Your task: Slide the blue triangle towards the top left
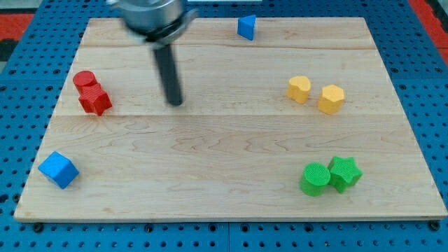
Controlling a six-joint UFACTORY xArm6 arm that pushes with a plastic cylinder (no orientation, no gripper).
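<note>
The blue triangle (pixel 246 27) sits near the board's top edge, a little right of centre. My tip (pixel 175 103) is moving over the wood left of centre, well below and to the left of the blue triangle, apart from it. The rod rises from the tip to the dark arm head at the view's top.
A red cylinder (pixel 84 79) and a red star (pixel 94 100) touch at the left. A blue cube (pixel 58 169) lies bottom left. A yellow heart (pixel 299 89) and a yellow hexagon (pixel 331 99) sit right. A green cylinder (pixel 315 178) and a green star (pixel 344 173) sit bottom right.
</note>
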